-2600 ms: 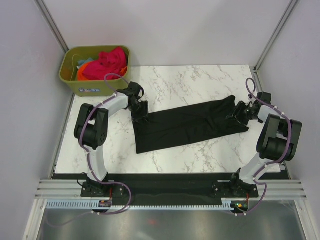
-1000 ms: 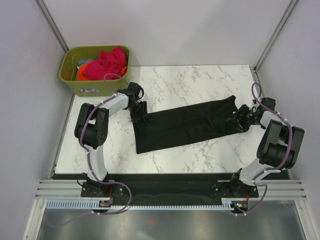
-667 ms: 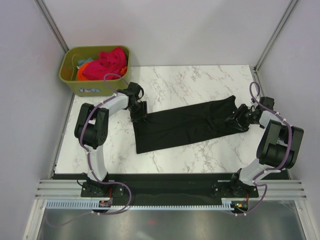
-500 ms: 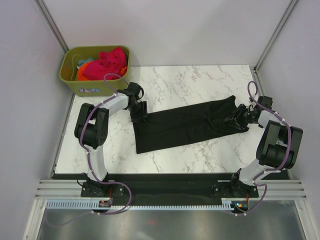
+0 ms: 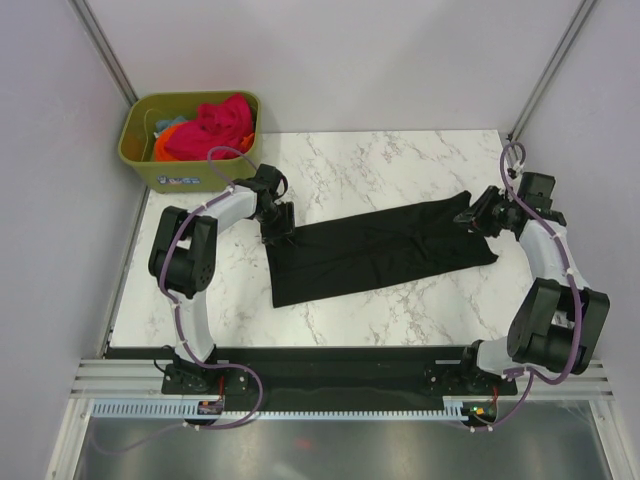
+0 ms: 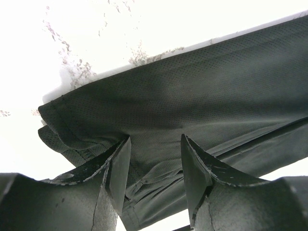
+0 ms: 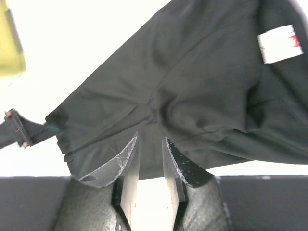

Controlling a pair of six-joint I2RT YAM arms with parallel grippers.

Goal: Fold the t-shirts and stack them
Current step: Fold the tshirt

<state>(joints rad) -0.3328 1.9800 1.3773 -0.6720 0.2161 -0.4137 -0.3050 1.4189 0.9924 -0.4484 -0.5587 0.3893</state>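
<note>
**Black tee lies stretched between two arms**

A white marble table [image 5: 400, 160] carries a black t-shirt [image 5: 380, 250], folded into a long band that runs slantwise from the left-centre towards the right edge. At the far left corner, on the tabletop, an olive-green bin [image 5: 140, 160] holds a heap of pink-red t-shirt [image 5: 215, 125] with an orange t-shirt [image 5: 163, 145] beside it. The left gripper [image 5: 278, 232] sits over the band's far left corner, its fingers [image 6: 118, 168] apart and straddling the cloth without closing on it. The right gripper [image 5: 478, 215] is at the band's far right end, fingers [image 7: 130, 163] drawn almost together, the fabric lying free below their tips. A small white neck label [image 7: 278, 43] shows near that end.
</note>
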